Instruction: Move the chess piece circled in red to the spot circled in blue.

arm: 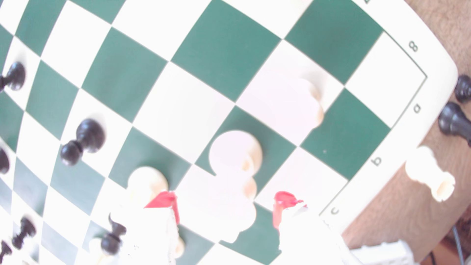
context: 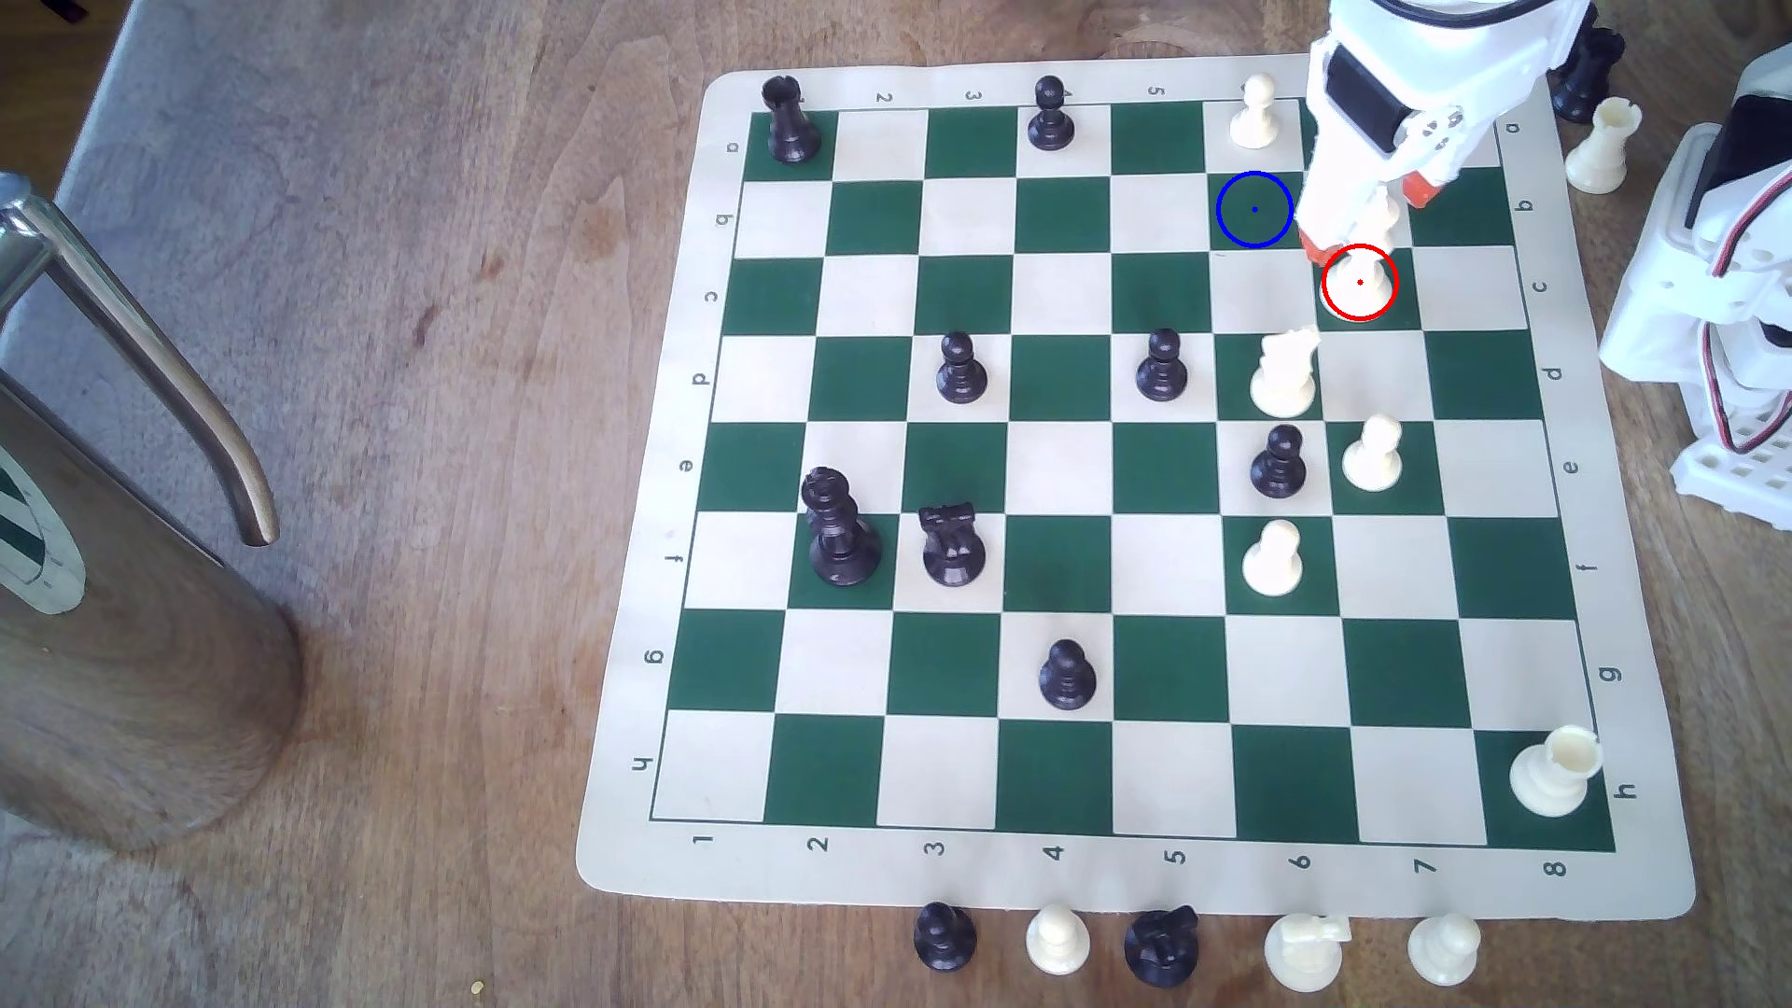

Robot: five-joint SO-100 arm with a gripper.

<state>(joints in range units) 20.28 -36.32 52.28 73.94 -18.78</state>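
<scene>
Currently I read the gripper (context: 1358, 225) as spread, its red-tipped fingers (arm: 163, 201) standing on either side of the white king (arm: 235, 175) with a gap visible on each side, so nothing is pinched yet. The king stands upright on the red-ringed green square, its long axis vertical and running up between the jaws. The blue-ringed square (context: 1254, 209) lies diagonally adjacent, toward the exterior view's upper left, so after closing I judge a lift and a short diagonal shift are required.
</scene>
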